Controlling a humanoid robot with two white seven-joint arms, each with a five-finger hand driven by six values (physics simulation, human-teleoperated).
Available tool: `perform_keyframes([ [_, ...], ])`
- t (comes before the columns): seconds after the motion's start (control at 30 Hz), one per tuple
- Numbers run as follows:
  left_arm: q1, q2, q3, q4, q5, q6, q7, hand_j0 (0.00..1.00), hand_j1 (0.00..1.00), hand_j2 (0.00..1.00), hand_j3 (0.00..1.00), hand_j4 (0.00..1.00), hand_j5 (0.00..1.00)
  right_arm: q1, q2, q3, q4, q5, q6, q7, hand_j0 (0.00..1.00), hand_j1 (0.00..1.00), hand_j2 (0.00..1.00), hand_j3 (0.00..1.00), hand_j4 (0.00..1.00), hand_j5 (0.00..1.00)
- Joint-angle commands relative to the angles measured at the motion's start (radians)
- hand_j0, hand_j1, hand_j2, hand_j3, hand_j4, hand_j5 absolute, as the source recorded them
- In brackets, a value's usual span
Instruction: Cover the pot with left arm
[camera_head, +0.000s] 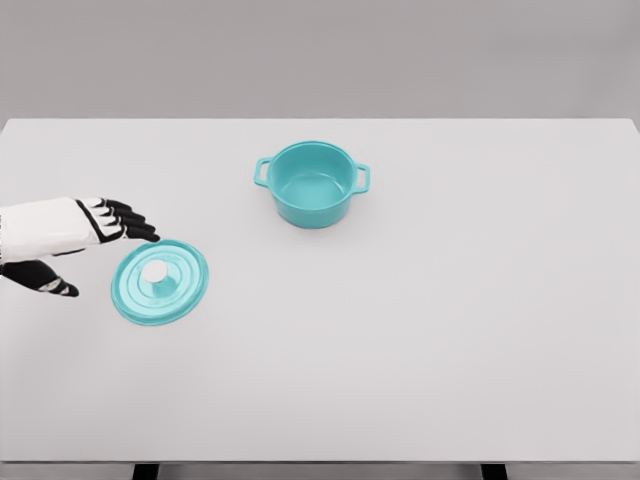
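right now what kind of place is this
Probably a simulated tabletop test scene, not a real kitchen: a bare white table against a blank grey wall, holding only a teal pot and its lid.

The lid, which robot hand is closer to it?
Left. The left hand hovers just beside the lid, at its upper left, fingers spread and not touching it. The right hand is out of view.

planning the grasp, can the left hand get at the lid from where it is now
Probably yes. The left hand, fingers open, sits just left of the lid on the table, with nothing between them. The pot stands well clear.
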Motion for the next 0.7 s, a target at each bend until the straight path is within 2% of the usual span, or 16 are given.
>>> perform_keyframes([
  [0.0, 0.0, -0.004, -0.021, -0.021, 0.003, 0.002, 0.0, 1.0, 1.0, 1.0, 1.0, 1.0, 1.0, 0.0, 0.0, 0.002, 0.001, 0.001, -0.001, -0.001, 1.0, 1.0, 1.0, 1.0, 1.0, 1.0],
  [0.07, -0.021, -0.035, -0.05, -0.013, 0.002, 0.002, 0.0, 1.0, 1.0, 1.0, 1.0, 1.0, 1.0, 0.002, 0.0, 0.001, 0.004, 0.001, 0.001, -0.001, 1.0, 1.0, 1.0, 1.0, 1.0, 1.0],
  [0.13, -0.109, -0.058, -0.117, 0.036, -0.012, 0.002, 0.0, 1.0, 1.0, 1.0, 1.0, 1.0, 1.0, 0.002, 0.0, -0.001, 0.003, 0.001, -0.001, -0.001, 1.0, 1.0, 1.0, 1.0, 1.0, 1.0],
  [0.2, -0.193, -0.087, -0.225, 0.082, -0.013, 0.002, 0.0, 1.0, 1.0, 1.0, 1.0, 1.0, 1.0, 0.002, 0.0, -0.001, 0.004, 0.001, 0.001, -0.001, 1.0, 1.0, 1.0, 1.0, 1.0, 1.0],
  [0.3, -0.207, -0.112, -0.248, 0.102, -0.018, 0.002, 0.005, 1.0, 1.0, 1.0, 1.0, 1.0, 1.0, 0.002, 0.0, -0.001, 0.003, 0.001, -0.001, -0.001, 1.0, 1.0, 1.0, 1.0, 1.0, 1.0],
  [0.33, -0.209, -0.136, -0.251, 0.108, -0.046, 0.002, 0.006, 1.0, 1.0, 1.0, 1.0, 1.0, 1.0, 0.002, 0.0, -0.001, 0.003, 0.001, 0.001, -0.001, 1.0, 1.0, 1.0, 1.0, 1.0, 1.0],
  [0.4, -0.212, -0.155, -0.298, 0.127, -0.049, 0.002, 0.01, 1.0, 1.0, 1.0, 1.0, 1.0, 1.0, 0.002, 0.0, -0.001, 0.004, 0.001, 0.001, -0.001, 1.0, 1.0, 1.0, 1.0, 1.0, 1.0],
  [0.47, -0.229, -0.156, -0.298, 0.133, -0.041, 0.002, 0.011, 1.0, 1.0, 1.0, 1.0, 1.0, 1.0, 0.002, 0.0, -0.001, 0.004, 0.001, 0.001, -0.001, 1.0, 1.0, 1.0, 1.0, 1.0, 1.0],
  [0.57, -0.255, -0.164, -0.308, 0.214, -0.043, 0.002, 0.014, 1.0, 1.0, 1.0, 1.0, 1.0, 1.0, 0.002, 0.0, -0.001, 0.003, 0.001, -0.001, -0.001, 1.0, 1.0, 1.0, 1.0, 1.0, 1.0],
  [0.67, -0.305, -0.201, -0.389, 0.262, -0.049, 0.002, 0.014, 1.0, 1.0, 1.0, 1.0, 1.0, 1.0, 0.002, 0.0, -0.001, 0.003, 0.001, -0.001, -0.001, 1.0, 1.0, 1.0, 1.0, 1.0, 1.0],
])
